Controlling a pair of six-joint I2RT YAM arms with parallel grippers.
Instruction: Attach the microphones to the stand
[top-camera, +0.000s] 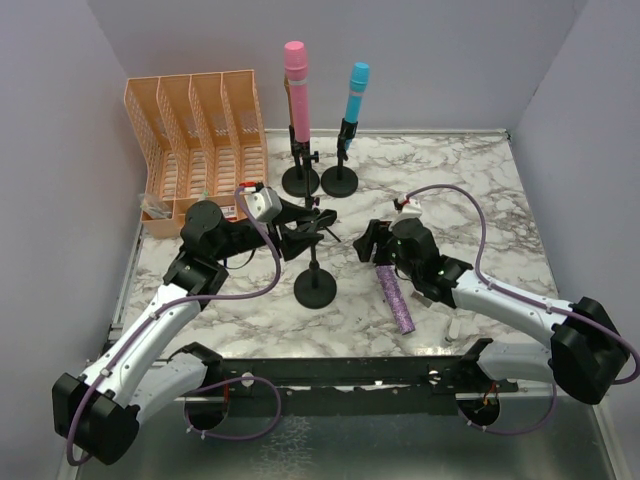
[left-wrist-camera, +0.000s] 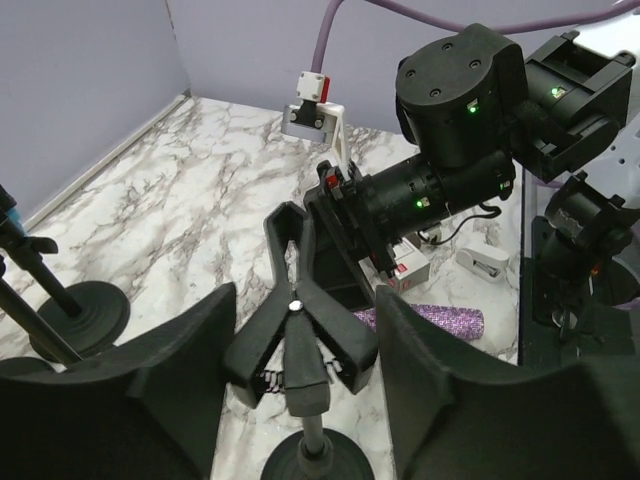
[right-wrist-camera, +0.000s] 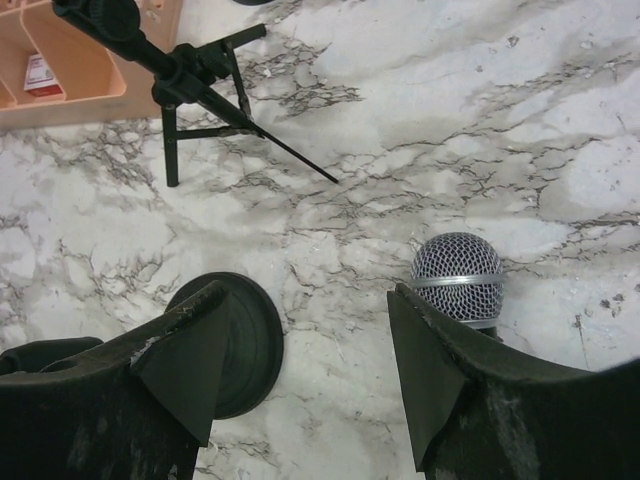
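I can't read any lettering. The small white-and-red box (left-wrist-camera: 405, 270) behind the clip carries marks too fine for me to make out. The same goes for the second box (right-wrist-camera: 40, 72) sitting in the orange organiser (top-camera: 195, 130).

My left pincer (left-wrist-camera: 305, 300) has its fingers (left-wrist-camera: 150, 400) apart, one on each side of the spring clip (left-wrist-camera: 300, 345) atop the front stand (top-camera: 316, 288). They sit close against the clip's handles, but I cannot tell whether they are pressing on them.

My right pincer (right-wrist-camera: 308, 295) is also spread and holds nothing. The purple microphone (top-camera: 398, 298) lies flat on the marble counter (top-camera: 480, 200), just to the right of the front stand's round base (right-wrist-camera: 245, 340). Its glittery body points toward the near edge. Its silver mesh head (right-wrist-camera: 458, 280) rests on the counter just past the outer edge of one right-pincer finger, partly hidden by that finger and not gripped. The round base shows next to the other finger.

The pink microphone (top-camera: 295, 90) and the blue microphone (top-camera: 357, 92) stand upright in two rear stands, side by side at the back of the counter. Both are well apart from either pincer.
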